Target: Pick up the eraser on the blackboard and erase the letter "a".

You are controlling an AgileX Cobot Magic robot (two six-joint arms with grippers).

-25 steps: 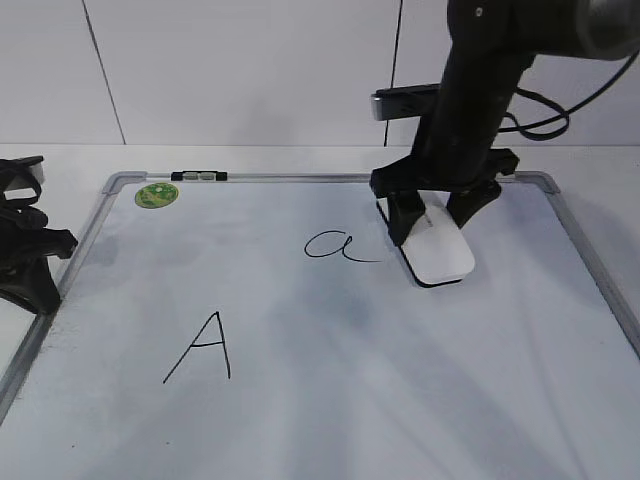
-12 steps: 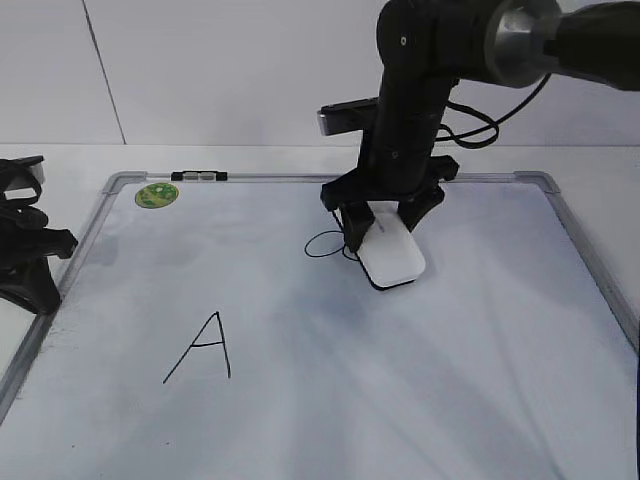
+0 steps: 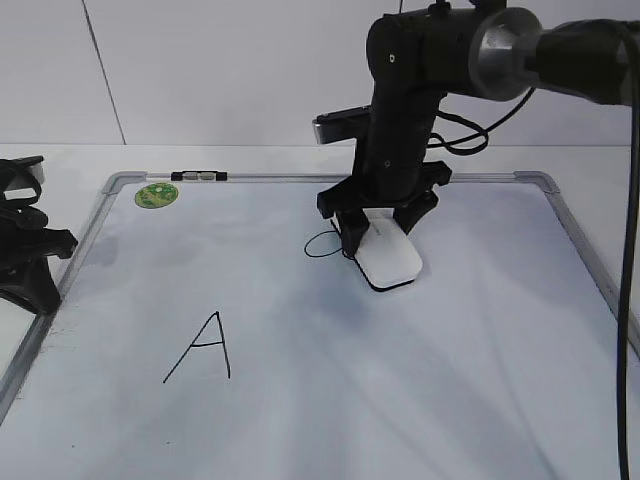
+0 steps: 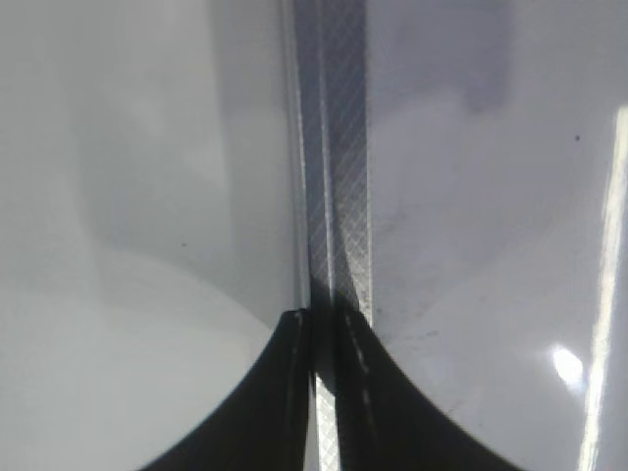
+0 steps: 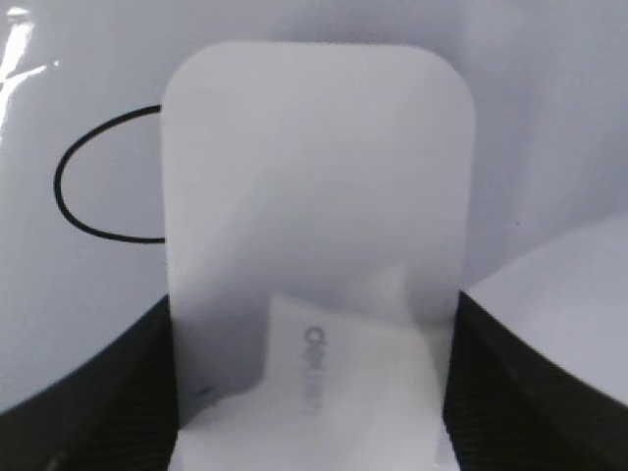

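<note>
The white eraser (image 3: 389, 256) lies flat on the blackboard (image 3: 400, 380), a white board with a grey frame. My right gripper (image 3: 378, 226) is shut on the eraser's far end. The eraser covers the right part of the small cursive letter "a" (image 3: 322, 245); only its oval loop shows at the eraser's left. In the right wrist view the eraser (image 5: 314, 245) fills the middle between the jaws (image 5: 312, 392) and the loop (image 5: 98, 186) shows at left. My left gripper (image 3: 40, 290) rests off the board's left edge; its fingers (image 4: 324, 343) are pressed together with nothing between them.
A larger capital "A" (image 3: 205, 348) is drawn at the board's front left. A round green sticker (image 3: 156, 194) sits at the far left corner. The board's grey frame (image 4: 339, 177) runs under the left gripper. A cable hangs at the right (image 3: 628, 250).
My right gripper has slid the eraser left across the board, from right of the small "a" onto its tail and right part. The left arm has not moved.
</note>
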